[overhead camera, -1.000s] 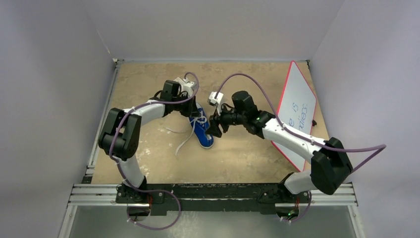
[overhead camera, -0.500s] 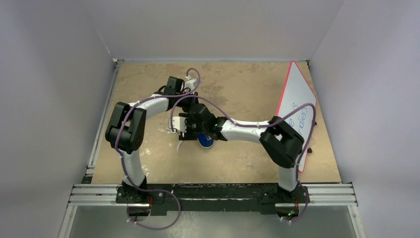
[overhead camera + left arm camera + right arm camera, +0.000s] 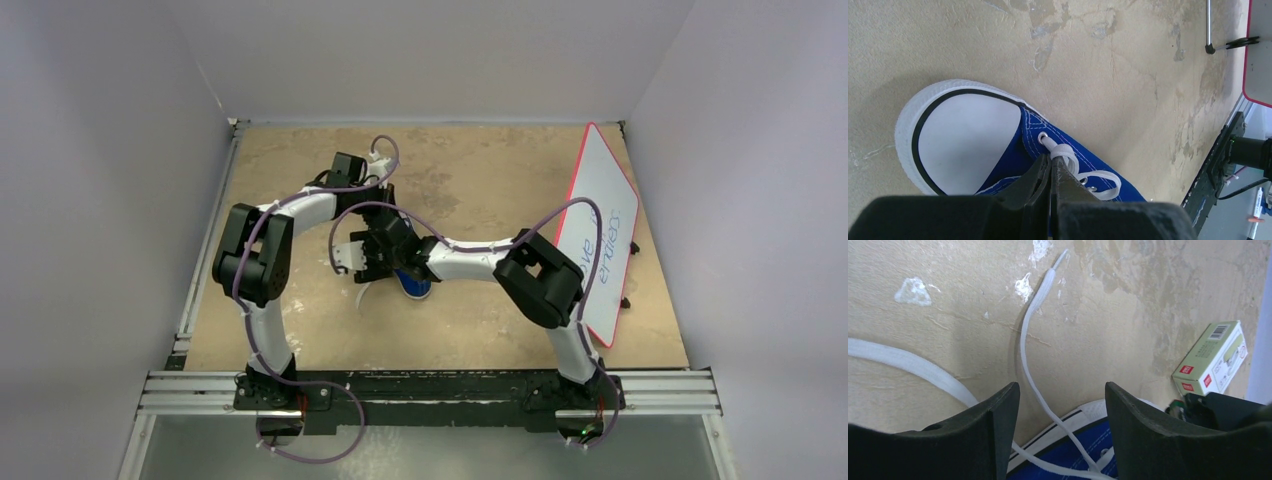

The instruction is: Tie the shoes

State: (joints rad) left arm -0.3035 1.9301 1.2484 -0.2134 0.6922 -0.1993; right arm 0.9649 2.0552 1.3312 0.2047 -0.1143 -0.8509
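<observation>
The blue canvas sneaker point(image 3: 413, 285) lies on the table point(image 3: 480, 170) a little left of the middle of the top view. It is mostly covered by the right arm, so only its rounded toe shows there. In the left wrist view the toe cap is smooth white rubber, half-round, edged by a thin black line. Behind it the woven blue cloth carries white stitching and a small metal eyelet.

The left gripper point(image 3: 1052, 161) is closed, its two black fingers pressed flat together. Their tips touch the flat white lace point(image 3: 1064, 151) just beside that eyelet (whether the lace is pinched between them I cannot tell).

The right gripper point(image 3: 1060, 390) stands wide apart at the lower edge of its view, with two blunt black fingers holding nothing. One thin lace end runs up between them over the table to the upper middle, and a broader band of lace crosses the left side. The table is tan, rough and mottled with pale scuffs. At the right edge lies a small rectangular cardboard box point(image 3: 1213, 357), green and white with red labels.
</observation>
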